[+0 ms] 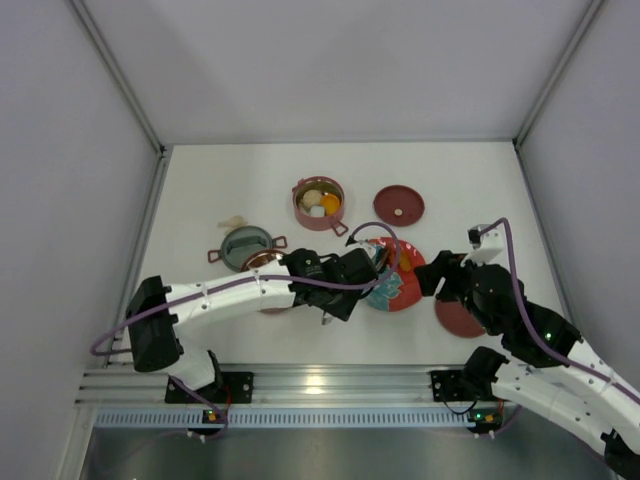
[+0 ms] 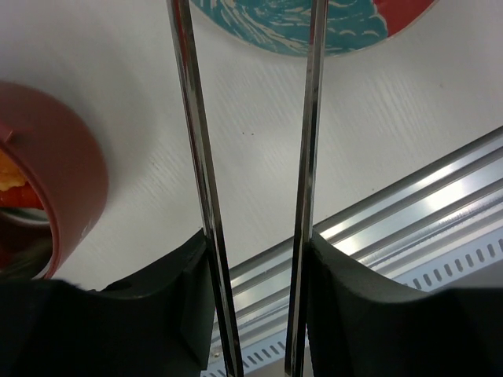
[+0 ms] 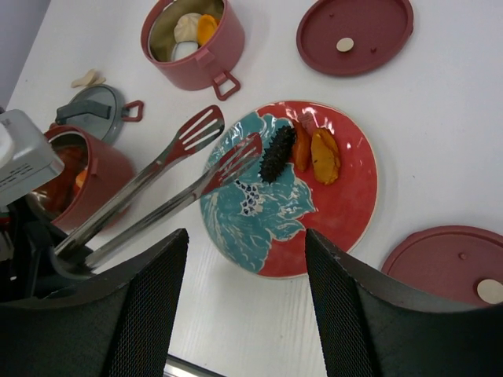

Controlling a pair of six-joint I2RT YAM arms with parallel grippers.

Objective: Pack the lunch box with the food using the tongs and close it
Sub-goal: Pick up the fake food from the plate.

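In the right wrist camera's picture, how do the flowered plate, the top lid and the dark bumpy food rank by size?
1. flowered plate
2. top lid, though it lies farther off, so the true gap is unsure
3. dark bumpy food, clearly smallest

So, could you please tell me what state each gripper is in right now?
Left gripper: closed on the tongs.
Right gripper: open, empty.

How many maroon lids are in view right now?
2. The far lid lies beyond the red plate, right of the far pot. The near lid lies at the plate's near right, partly cut off by the frame edge. Neither sits on a pot.
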